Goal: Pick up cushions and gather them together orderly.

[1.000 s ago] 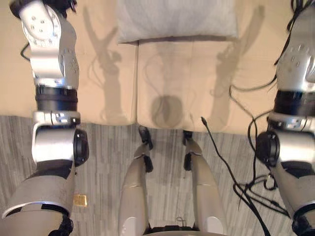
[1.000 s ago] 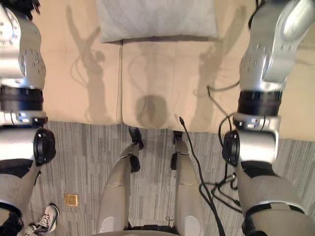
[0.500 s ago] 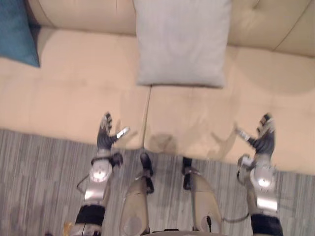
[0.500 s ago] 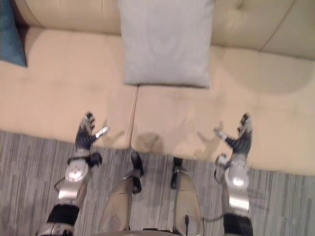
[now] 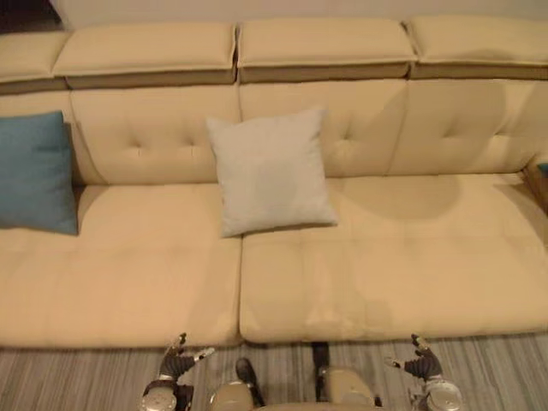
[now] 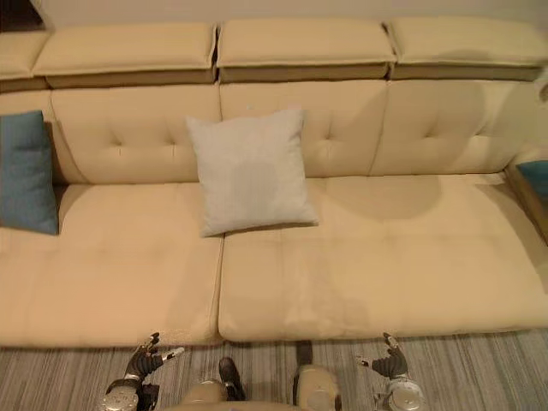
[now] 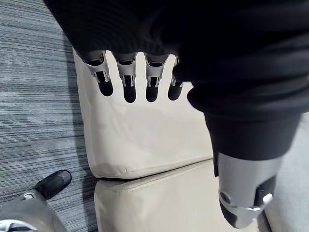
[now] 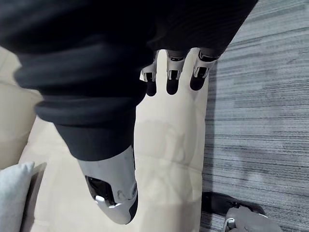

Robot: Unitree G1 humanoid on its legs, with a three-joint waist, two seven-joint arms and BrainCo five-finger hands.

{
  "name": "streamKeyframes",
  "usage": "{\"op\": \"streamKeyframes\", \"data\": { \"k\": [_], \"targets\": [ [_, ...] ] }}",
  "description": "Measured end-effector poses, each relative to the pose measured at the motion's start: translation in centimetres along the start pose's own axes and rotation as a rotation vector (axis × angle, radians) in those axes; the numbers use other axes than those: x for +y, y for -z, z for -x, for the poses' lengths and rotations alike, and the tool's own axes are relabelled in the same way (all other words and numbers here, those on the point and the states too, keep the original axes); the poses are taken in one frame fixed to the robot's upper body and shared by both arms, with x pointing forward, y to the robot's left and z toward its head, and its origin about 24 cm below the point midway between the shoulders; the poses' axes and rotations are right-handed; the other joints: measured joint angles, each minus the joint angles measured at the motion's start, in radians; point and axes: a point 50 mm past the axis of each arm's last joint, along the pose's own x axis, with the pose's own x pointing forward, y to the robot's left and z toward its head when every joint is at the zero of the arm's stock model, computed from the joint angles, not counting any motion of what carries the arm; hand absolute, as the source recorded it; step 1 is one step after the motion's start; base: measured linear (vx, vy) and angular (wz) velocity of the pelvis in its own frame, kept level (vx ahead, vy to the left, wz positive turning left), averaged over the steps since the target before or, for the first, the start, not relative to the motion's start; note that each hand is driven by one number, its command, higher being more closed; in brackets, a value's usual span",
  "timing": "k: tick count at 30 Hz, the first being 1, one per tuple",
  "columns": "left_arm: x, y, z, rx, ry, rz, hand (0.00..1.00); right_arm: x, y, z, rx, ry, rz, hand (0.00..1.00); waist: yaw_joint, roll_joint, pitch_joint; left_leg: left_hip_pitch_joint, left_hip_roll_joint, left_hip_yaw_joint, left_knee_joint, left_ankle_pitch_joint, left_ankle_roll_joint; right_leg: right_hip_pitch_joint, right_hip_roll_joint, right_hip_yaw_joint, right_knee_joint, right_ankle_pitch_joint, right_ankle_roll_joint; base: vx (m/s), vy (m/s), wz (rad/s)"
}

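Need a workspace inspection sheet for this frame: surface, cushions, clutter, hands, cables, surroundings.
Surface: beige sofa, tufted backrest, flat seat.
Job's things: grey cushion leaning on the backrest near the middle seam. The blue cushion leans on the backrest at the robot's far left. They are well apart, not yet gathered.
Clutter: nothing seen.
Hands: left hand and right hand are low by the sofa's front edge, both open and holding nothing.
Cables: nothing seen.
Surroundings: grey striped carpet in front of the sofa. A teal patch at the sofa's right end is too cut off to identify.
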Motion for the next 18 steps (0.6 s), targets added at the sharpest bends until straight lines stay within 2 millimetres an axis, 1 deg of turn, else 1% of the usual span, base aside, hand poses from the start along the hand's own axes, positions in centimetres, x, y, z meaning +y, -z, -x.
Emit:
{"op": "streamKeyframes", "data": {
  "k": [1,2,3,4,5,6,7,8,9,10,11,12,13,14,15,16,17,18],
  "targets": [
    [0.0,0.0,0.0,0.001,0.002,0.0,0.0,0.0,0.0,0.0,0.003,-0.001,-0.001,0.0,0.002,0.0,0.0,-0.004,0.006,-0.001,0.028,-0.015,0.002,0.0,0.002,0.008,0.004,0.0,0.001,-0.08,0.07,-0.51],
    [0.0,-0.1,-0.1,-0.004,0.003,0.001,0.0,0.1,0.0,0.0,0.006,-0.003,0.0,0.0,0.005,-0.003,0.002,-0.022,0.026,0.001,0.103,-0.057,0.006,0.001,0.013,0.032,0.007,0.007,0.012,-0.1,0.069,-0.41],
    [0.0,-0.3,-0.1,-0.008,0.002,0.001,0.0,0.2,-0.1,-0.1,0.005,-0.005,0.001,0.0,0.005,-0.008,0.005,-0.031,0.033,0.003,0.133,-0.073,0.009,0.0,0.016,0.04,0.007,0.011,0.017,-0.12,0.106,-0.5],
    [0.0,-0.5,-0.2,-0.019,0.001,0.001,0.0,0.4,-0.4,-0.2,-0.002,-0.012,0.002,0.0,0.007,-0.004,0.007,-0.059,0.05,0.004,0.192,-0.102,0.017,-0.005,0.021,0.055,0.017,0.021,0.03,-0.07,0.086,-0.31],
    [0.1,-0.7,-0.2,-0.025,0.0,0.0,0.0,0.5,-0.6,-0.2,-0.007,-0.017,0.004,0.0,0.007,-0.007,0.011,-0.073,0.054,0.008,0.215,-0.112,0.021,-0.011,0.023,0.059,0.02,0.027,0.039,-0.12,0.126,-0.39],
    [0.1,-1.0,-0.2,-0.037,-0.001,-0.001,0.0,0.8,-0.8,-0.2,-0.017,-0.028,0.005,0.0,0.009,-0.014,0.009,-0.104,0.071,0.021,0.251,-0.123,0.036,-0.036,0.024,0.071,0.019,0.061,0.073,-0.23,0.156,-0.37],
    [0.2,-1.6,-0.3,-0.064,-0.007,0.001,0.0,1.2,-1.2,-0.3,-0.029,-0.041,-0.001,0.0,0.013,0.001,0.017,-0.142,0.094,0.047,0.262,-0.117,0.066,-0.091,0.025,0.058,0.073,0.06,0.118,-0.22,0.135,-0.29],
    [0.2,-1.8,-0.3,-0.07,-0.008,0.003,0.0,1.4,-1.4,-0.3,-0.033,-0.044,-0.007,0.0,0.013,-0.005,0.018,-0.148,0.096,0.045,0.261,-0.116,0.072,-0.119,0.021,0.034,0.167,0.023,0.093,-0.24,0.136,-0.07],
    [0.1,-2.0,-0.4,-0.074,-0.007,0.007,0.0,1.7,-1.1,-0.2,-0.024,-0.047,-0.035,0.0,0.013,0.003,0.03,-0.143,0.097,0.043,0.256,-0.11,0.08,-0.153,0.006,-0.015,0.383,-0.072,0.055,-0.18,0.087,0.13],
    [-0.1,-1.9,-0.4,-0.07,-0.001,0.009,0.0,2.2,-0.5,0.2,-0.004,-0.055,-0.054,0.0,0.018,-0.005,0.027,-0.122,0.09,0.042,0.24,-0.095,0.084,-0.141,-0.016,-0.036,0.577,-0.157,0.058,-0.18,0.087,0.14],
    [-0.1,-1.7,-0.3,-0.062,0.001,0.009,0.0,2.4,-0.3,0.3,0.0,-0.058,-0.059,0.0,0.019,-0.01,0.024,-0.121,0.083,0.04,0.23,-0.087,0.085,-0.13,-0.025,-0.038,0.634,-0.18,0.063,-0.16,0.011,0.2],
    [-0.1,-1.7,-0.1,-0.07,0.001,0.006,0.0,2.8,-0.2,0.5,0.003,-0.065,-0.069,0.0,0.019,-0.02,0.017,-0.12,0.066,0.029,0.209,-0.074,0.094,-0.095,-0.043,-0.037,0.736,-0.223,0.078,-0.17,-0.072,0.31],
    [-0.1,-2.1,-0.2,-0.084,0.0,0.011,0.0,2.9,0.1,0.6,0.01,-0.068,-0.076,0.0,0.022,-0.033,0.009,-0.123,0.049,0.019,0.185,-0.049,0.091,-0.059,-0.053,-0.027,0.79,-0.251,0.102,-0.19,-0.101,0.31],
    [-0.2,-2.3,-0.2,-0.089,0.0,0.013,0.0,2.9,0.0,0.6,0.009,-0.067,-0.081,0.0,0.026,-0.037,0.006,-0.132,0.043,0.018,0.176,-0.038,0.089,-0.039,-0.055,-0.02,0.788,-0.259,0.111,-0.17,-0.145,0.19],
    [-0.3,-2.6,-0.2,-0.099,-0.006,0.023,0.0,2.8,-0.3,0.5,-0.003,-0.061,-0.083,0.0,0.039,-0.049,-0.001,-0.162,0.029,0.014,0.17,-0.002,0.094,0.012,-0.057,0.003,0.705,-0.283,0.112,-0.16,-0.163,0.03],
    [-0.7,-2.7,-0.2,-0.099,-0.012,0.042,0.0,2.6,-0.9,0.2,-0.017,-0.056,-0.084,0.0,0.04,-0.056,-0.008,-0.187,0.028,0.01,0.169,0.032,0.085,0.04,-0.049,0.004,0.613,-0.336,0.103,-0.24,-0.177,-0.12],
    [-1.4,-2.6,-0.2,-0.095,-0.004,0.067,0.0,2.3,-2.1,-0.4,-0.047,-0.032,-0.107,0.0,0.049,-0.036,-0.007,-0.216,0.028,0.01,0.13,0.086,0.079,0.057,-0.029,0.0,0.49,-0.374,0.058,-0.23,-0.148,-0.18],
    [-1.8,-2.7,-0.2,-0.096,0.003,0.079,0.0,2.1,-2.9,-0.8,-0.069,-0.02,-0.118,0.0,0.056,-0.025,0.0,-0.229,0.029,0.007,0.096,0.121,0.072,0.068,-0.02,-0.016,0.415,-0.391,0.028,-0.2,-0.115,-0.19]
  ]
}}
